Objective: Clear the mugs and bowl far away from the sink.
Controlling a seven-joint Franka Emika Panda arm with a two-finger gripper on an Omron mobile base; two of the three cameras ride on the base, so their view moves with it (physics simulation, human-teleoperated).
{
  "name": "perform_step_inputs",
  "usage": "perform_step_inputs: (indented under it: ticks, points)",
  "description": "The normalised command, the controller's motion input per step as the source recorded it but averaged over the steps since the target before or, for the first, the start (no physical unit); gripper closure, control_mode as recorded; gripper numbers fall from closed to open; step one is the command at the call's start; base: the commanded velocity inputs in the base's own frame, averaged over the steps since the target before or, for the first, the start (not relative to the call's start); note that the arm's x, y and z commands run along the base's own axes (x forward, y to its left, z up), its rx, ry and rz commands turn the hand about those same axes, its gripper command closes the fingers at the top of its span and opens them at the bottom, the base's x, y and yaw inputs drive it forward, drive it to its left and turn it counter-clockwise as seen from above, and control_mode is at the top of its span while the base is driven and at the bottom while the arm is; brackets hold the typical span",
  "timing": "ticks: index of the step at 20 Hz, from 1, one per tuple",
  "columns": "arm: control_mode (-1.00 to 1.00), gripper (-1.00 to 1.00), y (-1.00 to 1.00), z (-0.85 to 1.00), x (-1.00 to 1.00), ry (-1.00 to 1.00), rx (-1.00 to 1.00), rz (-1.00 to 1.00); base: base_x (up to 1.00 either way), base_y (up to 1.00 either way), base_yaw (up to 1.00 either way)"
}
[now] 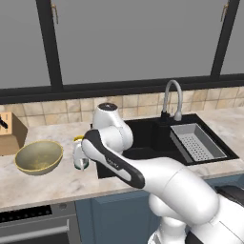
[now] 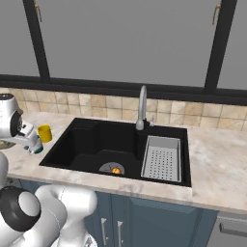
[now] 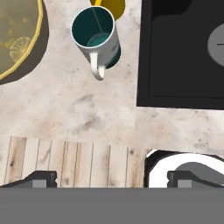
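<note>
Marble tabletop (image 1: 57,183), beige, veined, with the black sink (image 1: 157,140) recessed in it. Curved faucet (image 1: 172,97) stands at the back rim of the sink; a grey perforated strainer tray (image 1: 198,141) sits in the basin's right part. In the right base view an orange-marked drain (image 2: 114,169) shows on the basin floor.

The teal mug (image 3: 97,39) stands upright on the tabletop just left of the sink, apart from its edge. Seen from the hand view: teal inside, white outer wall, pale handle pointing toward the camera's bottom edge. The yellow mug (image 3: 111,6) stands just behind it, partly cut off by the top of the hand view; whether the two touch I cannot tell. In the right base view the yellow mug (image 2: 45,133) is beside the sink's left rim.

The olive-tan bowl (image 1: 39,156) rests on the tabletop left of the mugs, well apart from the sink, speckled inside, yellowish rim. Near the teal mug but not touching it, as the hand view shows. A wooden knife block (image 1: 10,133) stands behind the bowl at the far left, by the tiled backsplash.

Gripper (image 3: 111,178) hangs above the tabletop's front edge, looking down; wooden floor planks show below the edge. Fingers (image 3: 41,178) spread wide apart, nothing between them. The teal mug lies ahead of the gripper, clear of it. Arm bends low over the left rim of the sink in the left base view.
</note>
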Motion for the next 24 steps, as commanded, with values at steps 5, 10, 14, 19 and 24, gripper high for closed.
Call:
perform_step_inputs:
  ticks: [5,10,14,19,24]
  points:
    - [-1.00,-1.00,0.10,-0.06,0.00,0.01,0.00,-0.04,0.00,0.00,0.00]
    - [-1.00,-1.00,0.00,-0.02,0.03,0.00,-0.01,-0.04,0.00,0.00,0.00]
    - [-1.00,-1.00,0.00,-0.06,0.04,0.01,-0.01,-0.06,0.00,0.00,0.00]
    - [-1.00,-1.00,0.00,-0.13,0.12,0.04,-0.02,-0.04,0.00,0.00,0.00]
    - [-1.00,-1.00,0.00,-0.19,0.16,0.05,-0.04,-0.01,0.00,0.00,0.00]
